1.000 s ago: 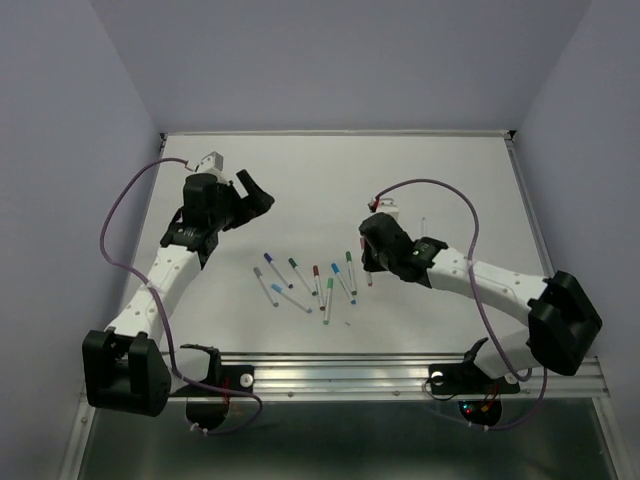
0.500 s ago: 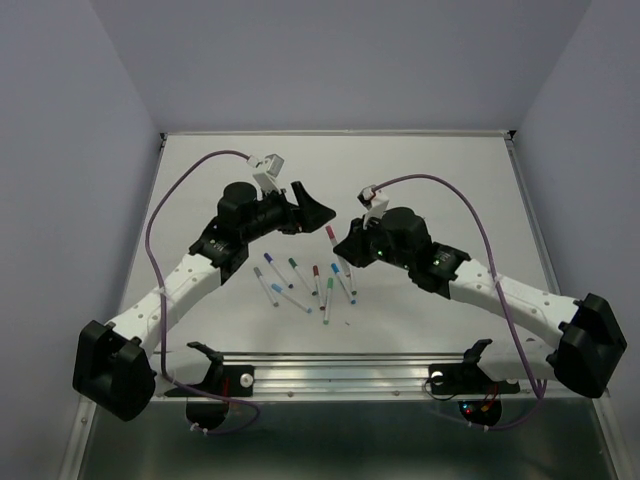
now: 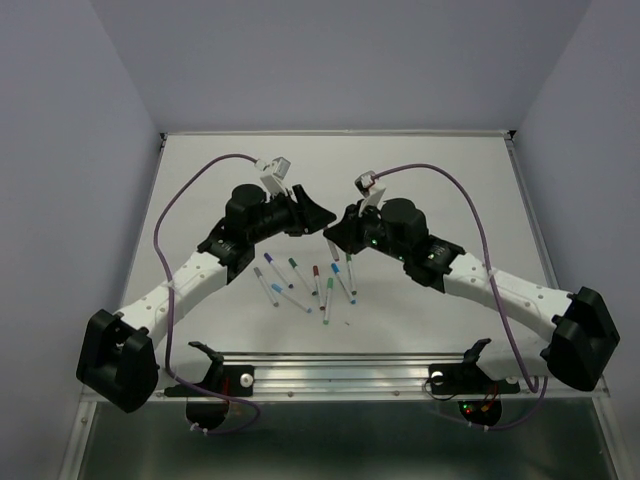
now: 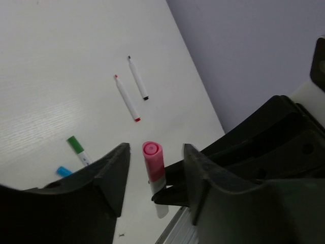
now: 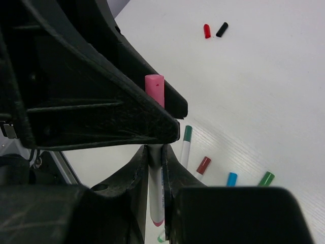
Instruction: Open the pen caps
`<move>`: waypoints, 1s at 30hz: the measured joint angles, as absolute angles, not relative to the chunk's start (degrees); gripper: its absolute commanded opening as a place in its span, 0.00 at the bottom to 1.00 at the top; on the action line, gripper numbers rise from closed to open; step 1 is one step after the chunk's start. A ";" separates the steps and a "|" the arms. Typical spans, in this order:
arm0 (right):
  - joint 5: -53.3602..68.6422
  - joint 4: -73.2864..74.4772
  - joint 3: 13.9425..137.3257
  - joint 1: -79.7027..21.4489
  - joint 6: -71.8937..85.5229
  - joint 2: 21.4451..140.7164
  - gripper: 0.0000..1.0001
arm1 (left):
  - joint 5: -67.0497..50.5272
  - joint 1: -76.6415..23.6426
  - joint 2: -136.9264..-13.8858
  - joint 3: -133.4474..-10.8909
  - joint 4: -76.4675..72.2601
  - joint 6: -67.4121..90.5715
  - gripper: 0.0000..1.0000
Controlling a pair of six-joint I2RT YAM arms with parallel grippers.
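Observation:
My right gripper [image 5: 155, 152] is shut on the white barrel of a pink pen [image 5: 155, 195], held above the table. Its pink cap [image 4: 153, 158] is still on the pen and stands between the fingers [image 4: 112, 170] of my left gripper [image 4: 156, 148]. A gap shows on each side of the cap, so the left jaws are open around it. From above, the left gripper [image 3: 318, 213] and the right gripper [image 3: 336, 230] meet nose to nose over the table's middle. Several capped pens [image 3: 300, 280] lie in a row below them.
Two uncapped pens, one red [image 4: 127, 97] and one black [image 4: 137, 77], lie together farther off. A loose red cap [image 5: 206, 31] and black cap [image 5: 222, 29] lie side by side. Green [image 5: 186, 145], dark red [image 5: 202, 166] and blue [image 5: 231, 179] capped pens lie under the grippers.
Both arms swung in toward the middle. The right one lifted the pink pen, and the left gripper's jaws came around its cap and narrowed.

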State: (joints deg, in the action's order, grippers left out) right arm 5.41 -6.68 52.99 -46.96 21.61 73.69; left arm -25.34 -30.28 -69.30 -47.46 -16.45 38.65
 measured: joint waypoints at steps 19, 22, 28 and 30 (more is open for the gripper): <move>9.32 -6.26 53.45 -46.35 20.49 75.16 0.01 | -21.30 -31.48 -70.61 -47.86 -15.11 39.75 0.06; 10.70 -6.72 52.49 -45.82 20.58 75.13 0.01 | -20.51 -31.81 -70.91 -48.49 -13.45 39.70 0.05; 12.51 -7.46 50.33 -45.15 20.84 75.13 0.01 | -20.64 -32.32 -73.08 -49.39 -11.00 39.99 0.06; 12.56 -7.75 49.80 -45.04 20.99 75.13 0.01 | -20.64 -32.47 -73.69 -49.74 -10.41 40.18 0.06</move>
State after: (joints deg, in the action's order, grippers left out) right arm 12.56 -7.75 49.80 -45.04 20.99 75.13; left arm -20.64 -32.47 -73.69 -49.74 -10.41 40.18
